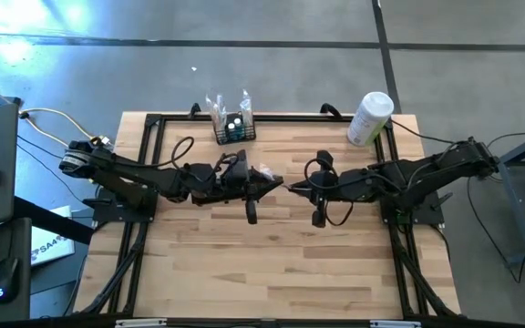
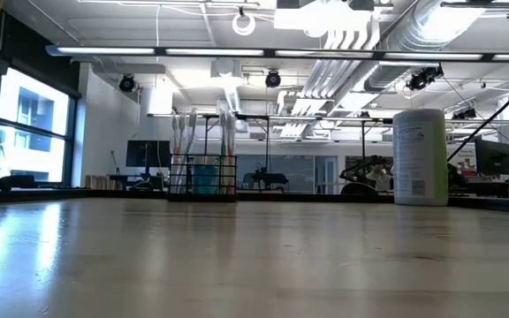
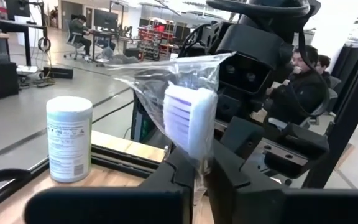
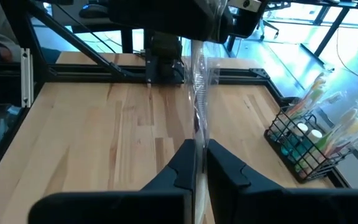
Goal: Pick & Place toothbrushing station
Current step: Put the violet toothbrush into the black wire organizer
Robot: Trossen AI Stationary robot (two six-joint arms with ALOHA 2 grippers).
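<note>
Both the left gripper and the right gripper are clamping opposite ends of a bagged toothbrush, apparently handing it over, well short of the toothbrushing station waiting at the table's far edge.

The floor is gray and shiny, with dark lines across it. Big windows let in daylight on one side. Long lights and silver pipes hang from the white ceiling. Far back, people sit at desks with screens.
</note>
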